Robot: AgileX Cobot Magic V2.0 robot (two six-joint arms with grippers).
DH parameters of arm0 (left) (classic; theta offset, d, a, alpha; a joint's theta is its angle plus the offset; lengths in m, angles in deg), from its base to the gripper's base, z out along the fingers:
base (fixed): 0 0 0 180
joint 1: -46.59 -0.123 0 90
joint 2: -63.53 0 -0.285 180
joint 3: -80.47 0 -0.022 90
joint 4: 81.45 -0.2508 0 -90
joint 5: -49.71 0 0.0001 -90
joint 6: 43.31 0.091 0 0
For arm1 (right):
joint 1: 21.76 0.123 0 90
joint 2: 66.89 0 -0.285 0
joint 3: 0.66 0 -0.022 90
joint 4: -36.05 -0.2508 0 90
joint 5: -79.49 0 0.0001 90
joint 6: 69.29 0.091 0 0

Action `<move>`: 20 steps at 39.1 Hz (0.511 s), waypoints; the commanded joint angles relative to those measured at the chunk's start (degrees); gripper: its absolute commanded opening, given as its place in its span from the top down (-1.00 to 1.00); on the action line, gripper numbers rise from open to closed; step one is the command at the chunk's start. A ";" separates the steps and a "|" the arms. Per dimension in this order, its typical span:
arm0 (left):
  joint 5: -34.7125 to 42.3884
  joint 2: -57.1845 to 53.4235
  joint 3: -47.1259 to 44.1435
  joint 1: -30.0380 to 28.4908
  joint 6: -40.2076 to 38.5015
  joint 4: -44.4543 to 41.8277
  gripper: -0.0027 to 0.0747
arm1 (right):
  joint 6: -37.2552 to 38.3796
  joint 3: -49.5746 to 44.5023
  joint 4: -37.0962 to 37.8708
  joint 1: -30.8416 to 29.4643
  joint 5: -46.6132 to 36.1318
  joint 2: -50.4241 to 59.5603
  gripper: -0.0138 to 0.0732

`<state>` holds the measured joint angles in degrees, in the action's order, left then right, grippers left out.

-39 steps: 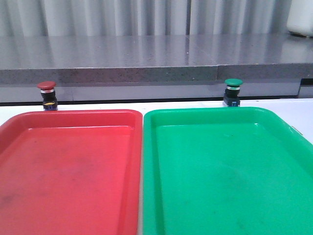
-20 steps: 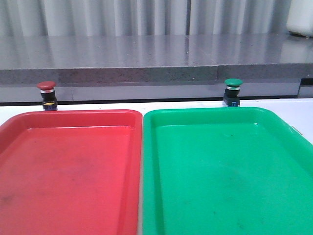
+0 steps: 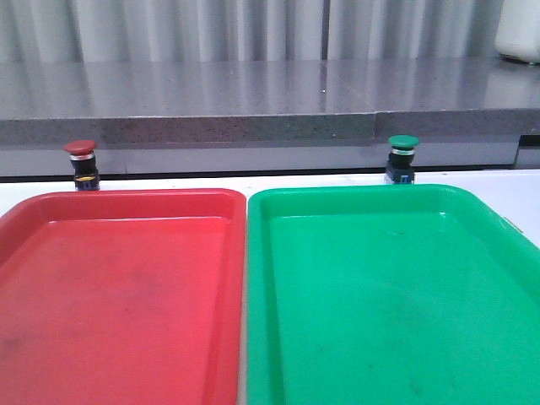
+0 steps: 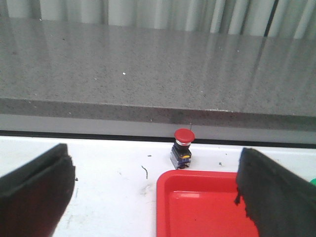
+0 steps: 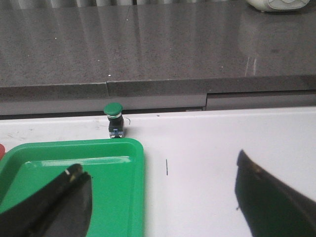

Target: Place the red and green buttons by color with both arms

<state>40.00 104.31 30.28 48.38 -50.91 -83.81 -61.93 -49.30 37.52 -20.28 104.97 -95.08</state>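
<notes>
From the front, the red button (image 3: 82, 163) stands upright on the white bench (image 3: 169, 181) just beyond the far rim of the red tray (image 3: 126, 199), and the green button (image 3: 402, 159) stands likewise just beyond the far rim of the green tray (image 3: 363, 192); no hand shows here. The left wrist view shows the left hand (image 4: 154, 190) released, fingers (image 4: 34, 190) spread wide, well short of the red button. In the right wrist view the right hand (image 5: 165, 200) is also released and empty, the green button standing apart beyond the tray's corner.
</notes>
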 commanded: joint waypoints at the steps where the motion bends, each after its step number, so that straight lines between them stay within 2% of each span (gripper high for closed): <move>1: 4.62 7.05 5.44 2.90 -0.26 0.37 -0.67 | -0.05 1.71 0.56 -0.39 -4.76 -0.82 -0.72; 10: 3.82 22.90 15.47 10.68 -0.26 -0.10 -0.67 | -0.05 1.71 0.56 -0.39 -4.76 -0.82 -0.72; 20: -9.85 43.61 34.92 12.26 -0.26 -0.63 -0.67 | -0.05 1.71 0.56 -0.39 -4.76 -0.82 -0.72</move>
<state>31.51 143.36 57.75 60.18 -50.91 -83.91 -61.84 -49.30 37.52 -20.28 104.97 -95.08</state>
